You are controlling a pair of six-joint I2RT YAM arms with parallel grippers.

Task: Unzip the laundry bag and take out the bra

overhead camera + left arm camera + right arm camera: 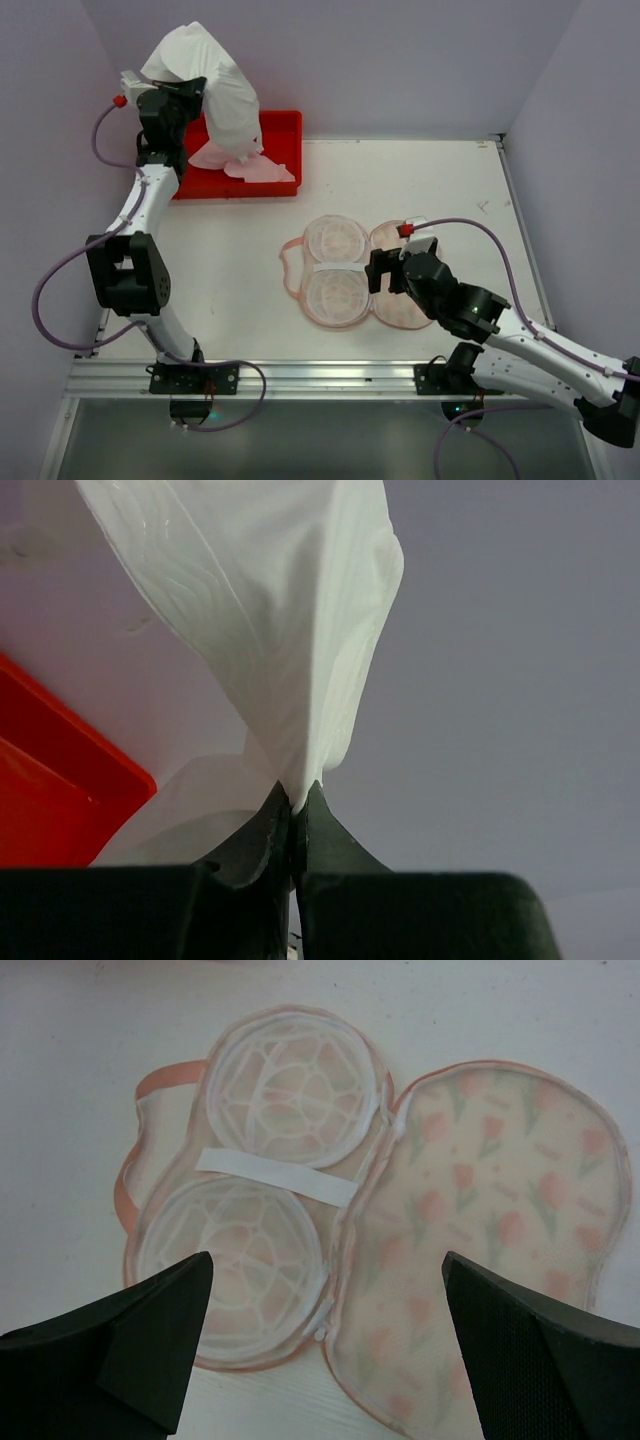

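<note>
The left end effector is clenched tight on a pinch of the bra. It holds the bra up high over the red tray at the far left of the table. The white bra hangs down, and pale pink cloth lies in the tray.

The right end effector is spread wide and holds nothing. It hangs well above the laundry bag, which lies flat in the middle of the table, well apart from the bra. The bag is spread open. One half shows two round white net cups. The other half has small flowers on it. A pink strap loops out on one side.
</note>
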